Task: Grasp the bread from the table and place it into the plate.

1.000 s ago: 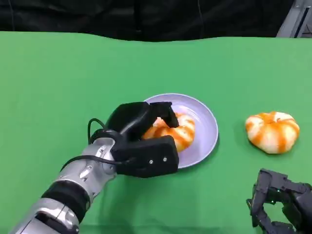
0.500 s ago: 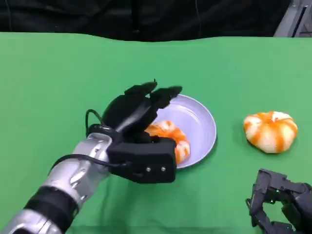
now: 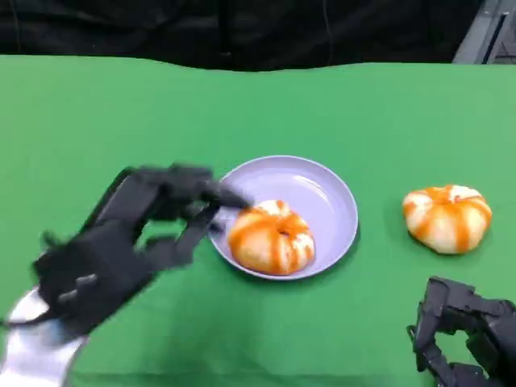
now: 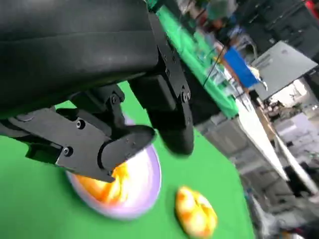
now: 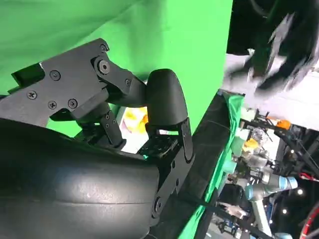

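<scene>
Since 0.5 s ago, the black left hand (image 3: 121, 242) has let go and pulled back left of the round lavender plate (image 3: 322, 197), fingers spread, holding nothing. 1 orange-striped bread bun (image 3: 271, 237) lies in the plate; another orange-striped bun (image 3: 448, 218) sits on the green table (image 3: 242, 113). The black right hand (image 3: 463, 334) rests low, fingers curled, holding nothing.

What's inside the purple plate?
One orange-and-white bread sits inside the plate, toward its near left side. The rest of the plate's inside is bare. What lies beneath the bread is covered. Another bread lies outside on the table.
</scene>
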{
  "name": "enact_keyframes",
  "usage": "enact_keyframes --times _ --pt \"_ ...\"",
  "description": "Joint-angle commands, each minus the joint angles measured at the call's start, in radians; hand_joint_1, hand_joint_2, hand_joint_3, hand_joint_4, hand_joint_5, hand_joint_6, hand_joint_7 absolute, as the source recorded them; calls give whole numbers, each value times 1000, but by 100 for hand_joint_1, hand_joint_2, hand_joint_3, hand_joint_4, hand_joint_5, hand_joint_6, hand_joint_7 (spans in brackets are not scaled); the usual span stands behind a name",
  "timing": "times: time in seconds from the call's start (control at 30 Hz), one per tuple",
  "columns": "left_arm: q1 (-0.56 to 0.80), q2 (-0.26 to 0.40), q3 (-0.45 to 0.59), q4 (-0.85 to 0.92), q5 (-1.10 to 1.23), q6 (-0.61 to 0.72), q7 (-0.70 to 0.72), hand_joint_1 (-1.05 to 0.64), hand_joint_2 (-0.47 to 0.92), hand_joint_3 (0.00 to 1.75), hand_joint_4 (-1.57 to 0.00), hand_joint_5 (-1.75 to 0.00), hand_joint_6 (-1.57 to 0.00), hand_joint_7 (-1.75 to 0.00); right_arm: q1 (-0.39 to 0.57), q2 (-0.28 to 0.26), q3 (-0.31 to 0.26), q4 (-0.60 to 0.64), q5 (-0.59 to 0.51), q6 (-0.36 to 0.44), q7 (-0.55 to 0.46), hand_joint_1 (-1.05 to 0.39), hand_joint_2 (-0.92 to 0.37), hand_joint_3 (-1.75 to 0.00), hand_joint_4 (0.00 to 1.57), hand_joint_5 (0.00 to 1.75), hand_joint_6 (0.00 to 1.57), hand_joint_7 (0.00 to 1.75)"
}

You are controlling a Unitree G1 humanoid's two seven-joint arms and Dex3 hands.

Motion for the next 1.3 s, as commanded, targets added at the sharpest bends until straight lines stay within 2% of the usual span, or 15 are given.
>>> enact_keyframes --times 0.03,0.17,0.23,0.33,0.43,0.6,0.87,1.3 --pt "197 65 60 -171 -118 65 -97 10 50 131 -84 -168 -85 -148 -15 -17 -20 31 17 -13 6 -17 -64 -100 82 175 70 167" --pt "362 69 102 -163 -201 11 -156 12 51 133 -79 -173 -80 -153 -26 -21 -27 46 25 -4 15 -17 -64 -99 81 175 70 166" --pt "393 66 112 -153 -219 -7 -168 12 50 134 -78 -174 -78 -156 -29 -21 -31 50 27 -1 20 -17 -64 -99 81 175 70 165" --pt "440 5 152 -44 -331 -54 -205 16 57 131 -81 -175 -75 -164 -43 -29 -37 71 24 -6 29 -17 -64 -99 80 175 70 165" --pt "436 -32 181 46 -405 -86 -242 20 63 130 -91 -175 -77 -174 -53 -30 -40 91 31 -19 38 -17 -63 -99 80 175 70 165" --pt "410 -38 208 109 -435 -109 -277 19 66 126 -95 -175 -78 -175 -47 -28 -39 86 52 -7 54 -18 -63 -100 80 175 69 164" --pt "402 -28 219 101 -453 -79 -292 18 73 114 -94 -175 -78 -175 -30 -20 -38 69 61 -26 57 -17 -63 -102 81 175 71 163" --pt "379 -29 220 116 -457 -79 -310 14 73 111 -93 -175 -77 -175 -13 -34 -43 47 32 -32 46 -16 -64 -102 82 175 71 165"
